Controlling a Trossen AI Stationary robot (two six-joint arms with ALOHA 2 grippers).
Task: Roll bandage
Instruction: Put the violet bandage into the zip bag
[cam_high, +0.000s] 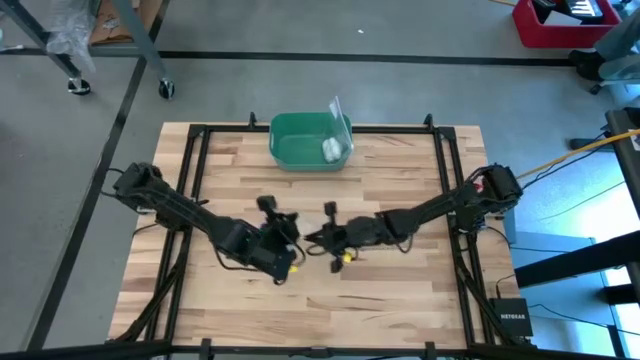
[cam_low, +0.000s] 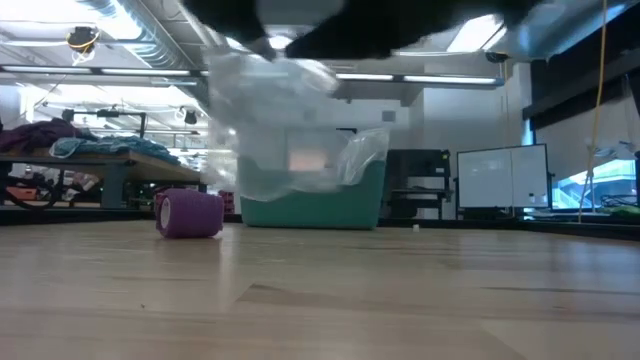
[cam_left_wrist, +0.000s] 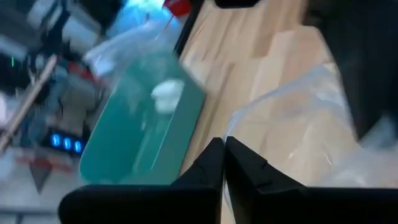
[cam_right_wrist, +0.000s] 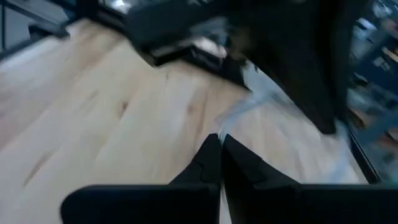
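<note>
Desk (cam_high: 400, 290): pale wood planks in a dark frame; it carries everything I work with.
My left arm (cam_high: 180, 210): reaches in from the left edge towards the desk's middle.
My right arm (cam_high: 440, 208): reaches in from the right edge, and meets the left one near the middle.
Bin (cam_high: 300, 140): green, at the far edge of the desk, well apart from both my grippers. In the low view its teal wall (cam_low: 310, 208) shows behind a clear plastic bag.
Bag (cam_low: 290, 120): clear, crumpled plastic, hanging in front of the bin in the low view. My left fingers hold it up.
Left fingers (cam_left_wrist: 224, 163): pressed together, tip to tip, with the clear plastic bag pinched between them; it hangs from them above the desk.
Right fingers (cam_right_wrist: 220, 155): closed on each other too, empty, above bare wood.
Bandage (cam_low: 189, 213): a small purple roll, lying on the desk on its side, beside the bin in the low view. Neither set of my fingers touches it.
White roll (cam_high: 330, 150): small, inside the bin, against its right wall.
</note>
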